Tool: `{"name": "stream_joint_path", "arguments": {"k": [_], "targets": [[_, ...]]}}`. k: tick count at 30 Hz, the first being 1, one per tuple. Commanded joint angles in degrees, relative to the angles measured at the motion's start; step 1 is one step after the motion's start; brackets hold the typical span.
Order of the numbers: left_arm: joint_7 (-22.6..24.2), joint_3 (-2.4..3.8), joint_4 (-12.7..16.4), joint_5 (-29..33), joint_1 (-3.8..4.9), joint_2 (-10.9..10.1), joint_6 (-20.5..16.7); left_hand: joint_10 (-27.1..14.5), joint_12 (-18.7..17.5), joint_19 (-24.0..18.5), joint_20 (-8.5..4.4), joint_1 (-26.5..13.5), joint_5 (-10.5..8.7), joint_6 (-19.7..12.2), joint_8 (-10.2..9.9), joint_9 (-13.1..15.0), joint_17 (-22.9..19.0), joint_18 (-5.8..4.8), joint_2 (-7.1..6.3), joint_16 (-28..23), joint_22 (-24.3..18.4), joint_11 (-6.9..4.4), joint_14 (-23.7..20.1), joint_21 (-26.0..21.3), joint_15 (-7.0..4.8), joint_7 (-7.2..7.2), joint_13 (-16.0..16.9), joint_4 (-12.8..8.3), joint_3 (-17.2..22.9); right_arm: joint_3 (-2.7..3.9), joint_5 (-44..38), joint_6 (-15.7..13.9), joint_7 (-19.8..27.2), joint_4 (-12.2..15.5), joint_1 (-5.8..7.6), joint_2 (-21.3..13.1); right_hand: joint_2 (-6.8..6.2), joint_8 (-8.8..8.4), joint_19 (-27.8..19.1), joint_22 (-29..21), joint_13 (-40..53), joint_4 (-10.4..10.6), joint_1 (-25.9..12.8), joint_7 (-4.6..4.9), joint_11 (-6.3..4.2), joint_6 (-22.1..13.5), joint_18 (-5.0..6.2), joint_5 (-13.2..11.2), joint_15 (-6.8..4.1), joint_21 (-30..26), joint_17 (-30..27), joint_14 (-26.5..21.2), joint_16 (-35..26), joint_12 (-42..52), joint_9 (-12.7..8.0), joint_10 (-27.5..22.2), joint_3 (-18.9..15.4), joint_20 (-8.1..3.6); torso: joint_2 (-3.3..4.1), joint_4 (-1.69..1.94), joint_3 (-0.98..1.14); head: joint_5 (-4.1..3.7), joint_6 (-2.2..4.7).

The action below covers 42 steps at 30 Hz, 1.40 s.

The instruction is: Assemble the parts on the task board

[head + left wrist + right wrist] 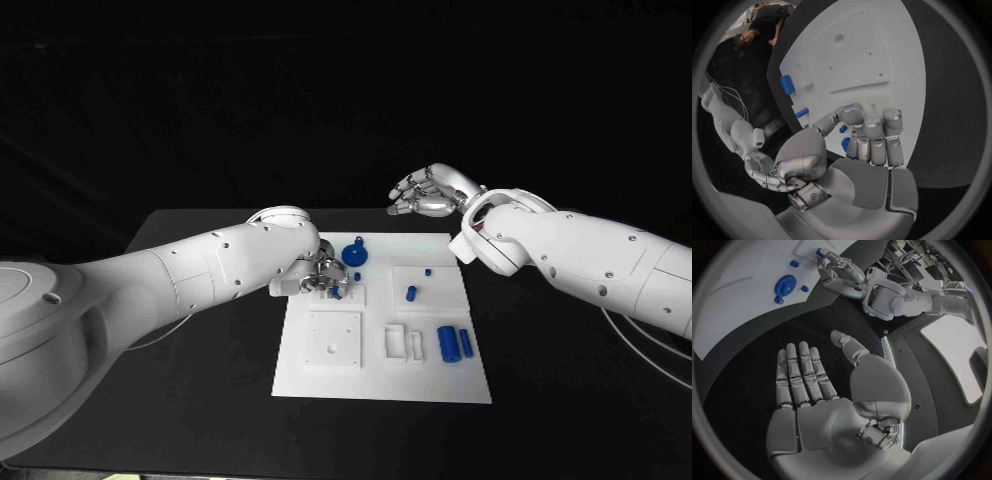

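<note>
The white task board (382, 350) lies in the middle of the table. My left hand (320, 275) hovers over the board's far left part, fingers curled, pinching a small blue part (336, 292) at its fingertips. The right wrist view shows that part (820, 251) at the tips of the left hand (842, 275). A round blue disc (353, 257) sits just right of that hand. My right hand (428, 195) is raised beyond the board's far edge. It holds nothing, and its fingers (801, 372) are stretched out.
Two blue cylinders (456, 343) lie side by side at the board's right. Small blue pieces (411, 293) lie nearer the far right corner. A white square block (335, 340) and a white slotted piece (402, 342) sit on the board's left. Black table surrounds the board.
</note>
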Motion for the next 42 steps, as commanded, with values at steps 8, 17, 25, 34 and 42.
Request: {"name": "stream_joint_path", "arguments": {"k": [8, 17, 25, 34, 42], "targets": [[0.9, -0.07, -0.3, -1.0, -0.35, -0.1, -1.0, 0.0, 0.2, 0.5, -6.63, 0.2, 6.53, 8.0, 0.1, 0.8, 0.1, 0.36, 0.62, 0.2, 0.2, -0.36, 1.0, 0.2, -1.53, -3.94, 0.0, -1.7, 7.2, 0.06, 0.2, 0.0, 0.4, 0.0, 0.02, 0.1, -0.02, -0.18, -0.5, 0.1, 0.0, 0.1, -0.7, 0.3, 0.1, -0.2, 0.07, 0.4, 0.11, -0.3, -0.1, -0.4, -0.3, -0.3, -0.1, -0.5, 0.2, 0.14, 0.02, 0.05, -0.02, -0.05, 0.07], [1.1, -0.06, -0.1, -1.0, -0.35, -0.1, -1.6, 0.0, 0.2, 0.5, -6.63, 0.2, 6.44, 8.0, 0.0, 0.8, 0.1, 0.38, 0.59, 0.2, 0.2, -0.37, 1.0, 0.2, -1.55, -3.95, 0.0, -1.7, 7.2, 0.06, 0.2, 0.2, 0.4, 0.0, 0.02, 0.1, -0.03, -0.18, -0.5, 0.2, 0.0, 0.1, -0.8, 0.31, 0.11, -0.2, 0.07, 0.4, 0.13, -0.3, -0.1, -0.4, -0.4, -0.3, -0.1, -0.5, 0.2, 0.15, 0.05, 0.03, -0.08, -0.1, -0.09], [1.2, -0.06, -0.2, -1.0, -0.35, 0.0, -0.9, 0.0, 0.2, 0.5, -6.64, 0.2, 6.39, 8.0, 0.0, 0.9, 0.1, 0.4, 0.58, 0.2, 0.2, -0.38, 1.0, 0.2, -1.57, -3.96, 0.0, -1.6, 7.2, 0.06, 0.2, 0.3, 0.4, 0.0, 0.02, 0.1, -0.03, -0.18, -0.5, 0.2, 0.0, 0.1, -0.8, 0.31, 0.11, -0.2, 0.06, 0.4, 0.14, -0.3, -0.2, -0.5, -0.4, -0.4, -0.1, -0.5, 0.3, 0.16, -0.01, 0.06, -0.03, -0.13, -0.21], [1.2, -0.07, -0.7, -0.9, -0.42, 0.4, -0.5, 0.0, 0.2, 0.5, -6.64, 0.3, 6.31, 8.0, -0.1, 0.9, 0.0, 0.41, 0.55, 0.2, 0.2, -0.38, 1.0, 0.2, -1.59, -3.96, 0.0, -1.6, 7.2, 0.06, 0.2, 0.4, 0.4, 0.0, 0.02, 0.1, -0.03, -0.17, -0.6, 0.2, 0.0, 0.1, -0.8, 0.3, 0.11, -0.2, 0.07, 0.4, 0.14, -0.4, -0.2, -0.5, -0.4, -0.4, -0.2, -0.5, 0.3, 0.16, 0.01, 0.0, -0.02, -0.09, -0.26], [0.5, -0.09, -1.2, -2.3, -0.91, 1.1, -0.2, 0.0, 0.2, 0.5, -6.64, 0.3, 6.23, 8.0, -0.1, 0.9, 0.0, 0.42, 0.53, 0.2, 0.2, -0.38, 1.0, 0.2, -1.6, -3.96, 0.0, -1.6, 7.2, 0.06, 0.2, 0.5, 0.3, 0.0, 0.02, 0.1, -0.01, -0.16, -0.6, 0.2, 0.0, 0.1, -0.8, 0.3, 0.11, -0.2, 0.07, 0.4, 0.15, -0.4, -0.2, -0.5, -0.4, -0.4, -0.2, -0.5, 0.3, 0.16, 0.03, -0.04, -0.03, -0.25, -0.46]]}}
